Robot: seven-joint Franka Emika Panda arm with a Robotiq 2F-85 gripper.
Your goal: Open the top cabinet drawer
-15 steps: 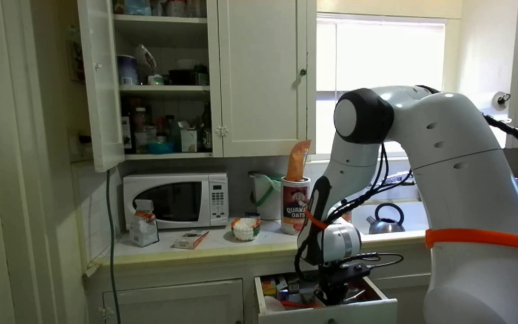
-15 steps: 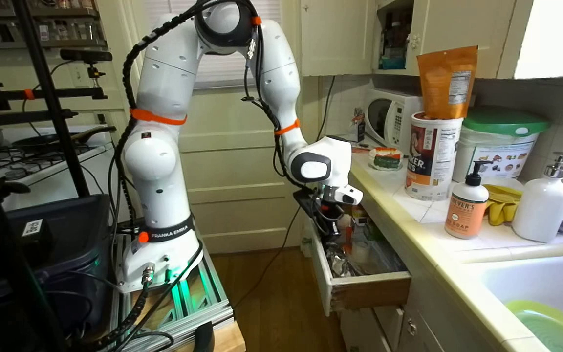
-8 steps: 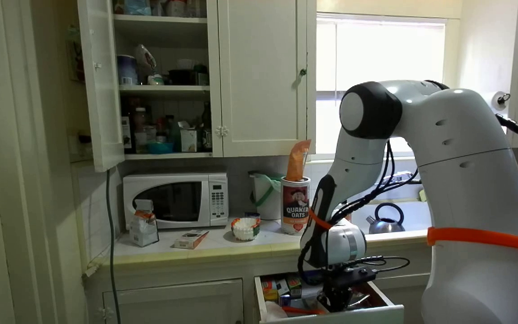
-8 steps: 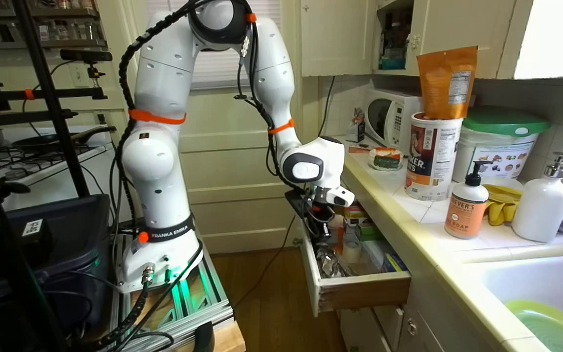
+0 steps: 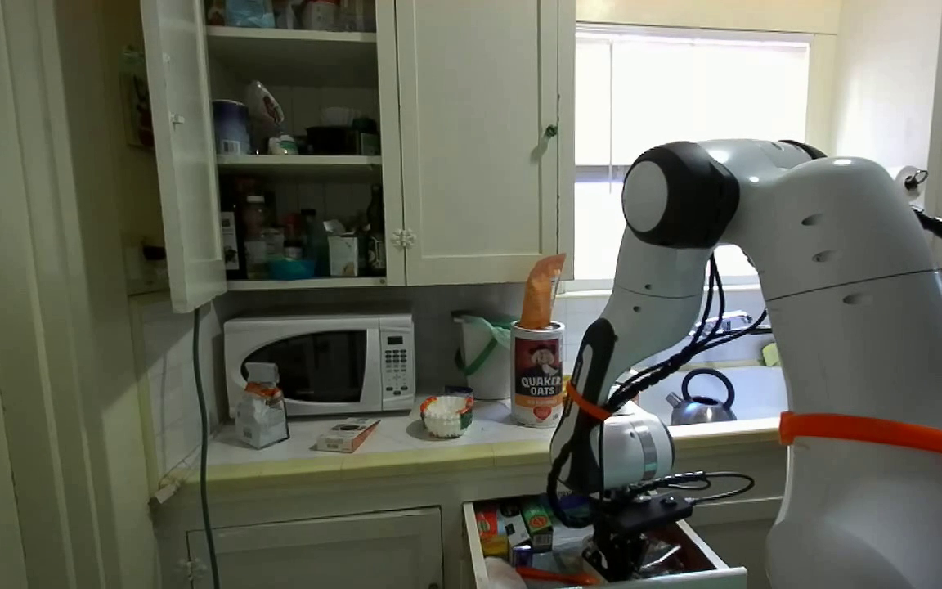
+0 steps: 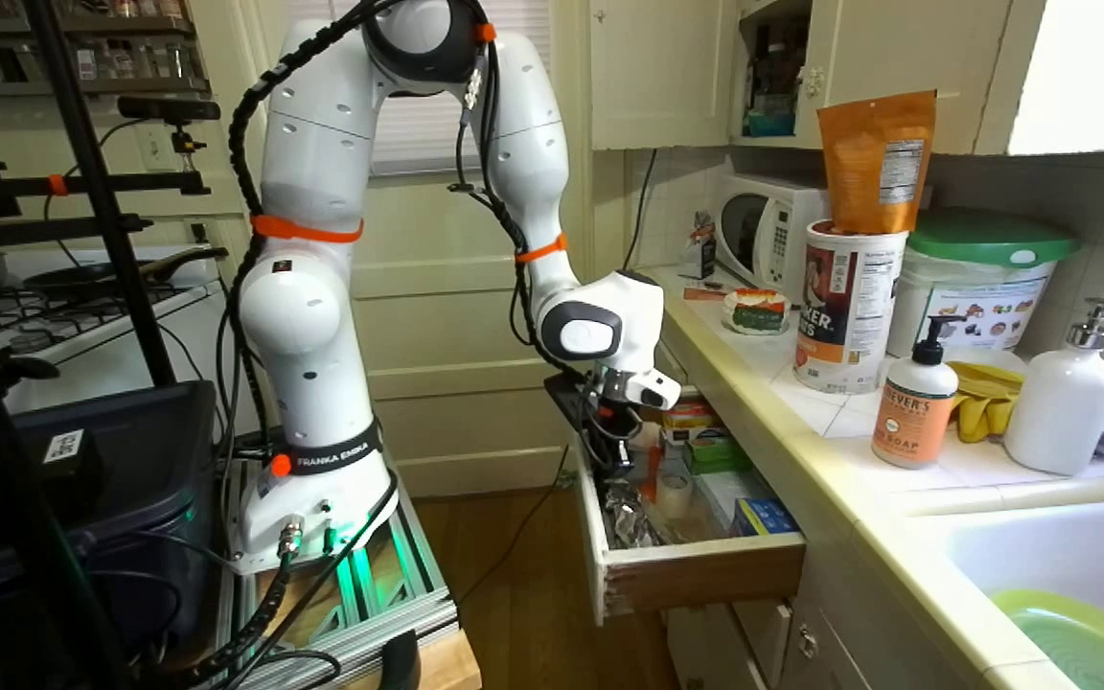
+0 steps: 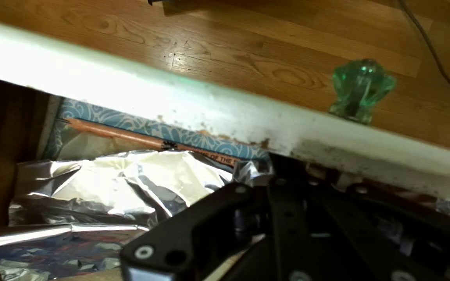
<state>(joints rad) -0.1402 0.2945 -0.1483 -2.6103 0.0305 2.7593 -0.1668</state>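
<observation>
In both exterior views we found the top cabinet drawer (image 6: 705, 573) standing open below the counter (image 5: 348, 465), with the gripper (image 7: 293, 171) reaching down just inside its front (image 7: 193, 105). There its state was too dark to read; in the wrist view we saw the fingers (image 7: 283, 210) pressed together, their tips dim and close to the front's inner side. That view alone gave us a pencil (image 7: 131, 135) lying along the front with blue patterned lining (image 7: 193, 136) beside it; crumpled foil (image 7: 131, 177) lay near them. It also set a green glass knob (image 7: 359, 88) clearly on the front's outer face, above the wooden floor (image 7: 248, 47). Boxes (image 6: 717, 454) toward the drawer's back showed in both exterior views. We had a kettle (image 5: 702, 411) in just an exterior view, and a green dish (image 6: 1079, 613) in the sink (image 6: 1060, 537) in just an exterior view.
</observation>
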